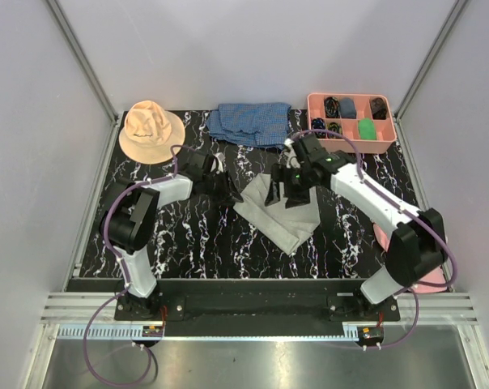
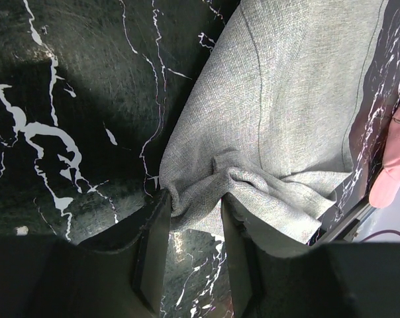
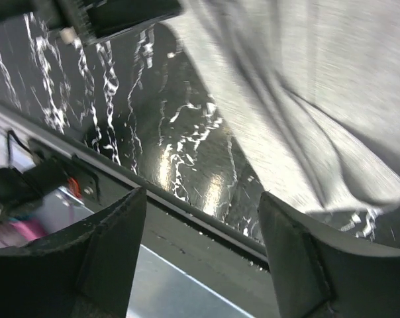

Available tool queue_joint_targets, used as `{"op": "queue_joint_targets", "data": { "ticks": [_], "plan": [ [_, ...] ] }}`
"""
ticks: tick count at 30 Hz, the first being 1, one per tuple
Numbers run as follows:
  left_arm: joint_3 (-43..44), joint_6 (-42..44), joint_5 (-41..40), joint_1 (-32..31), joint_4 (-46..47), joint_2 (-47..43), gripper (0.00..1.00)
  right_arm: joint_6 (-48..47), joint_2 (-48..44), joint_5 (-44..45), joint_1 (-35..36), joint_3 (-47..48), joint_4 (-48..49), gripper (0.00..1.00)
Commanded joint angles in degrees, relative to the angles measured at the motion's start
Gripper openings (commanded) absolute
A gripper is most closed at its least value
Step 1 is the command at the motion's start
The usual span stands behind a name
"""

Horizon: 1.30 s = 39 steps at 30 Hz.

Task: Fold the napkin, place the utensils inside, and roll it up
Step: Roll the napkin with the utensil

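Note:
The light-grey napkin lies rumpled on the black marble table, roughly at its middle. My left gripper is at the napkin's left corner. In the left wrist view that corner is bunched between the fingertips, so this gripper is shut on the napkin. My right gripper hovers over the napkin's upper part. In the right wrist view it stands wide open with nothing between its fingers, and the napkin shows at the upper right. The utensils are out of view.
A tan hat sits at the back left and a blue checked cloth at the back middle. A pink compartment tray is at the back right. A pink cap lies near the right arm. The table's near rail runs along the table's front edge.

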Motion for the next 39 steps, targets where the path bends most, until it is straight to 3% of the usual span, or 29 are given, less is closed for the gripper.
{"op": "queue_joint_targets", "data": {
  "ticks": [1,5,23,32,36,39],
  "plan": [
    [2.3,0.8,0.3,-0.2,-0.5,0.5,0.39,-6.1,6.4,5.3,6.0,4.7,2.6,0.78],
    [2.9,0.8,0.5,-0.2,-0.8,0.7,0.39,-8.0,10.4,9.4,9.7,5.1,5.2,0.79],
    [3.6,1.4,0.4,-0.3,-2.2,0.6,0.38,-8.7,15.8,16.7,12.9,-5.2,16.9,0.79],
    [4.2,1.4,0.7,-0.2,-2.9,1.1,0.38,-6.2,8.7,26.5,14.7,-7.0,16.6,0.8],
    [4.2,1.3,0.7,-0.2,-2.9,1.0,0.38,-8.2,5.0,26.6,15.3,-7.2,16.6,0.81],
    [4.2,1.4,0.6,-0.2,-3.0,0.8,0.38,-9.8,4.0,22.1,15.7,-7.1,16.9,0.81]
  ]
}}
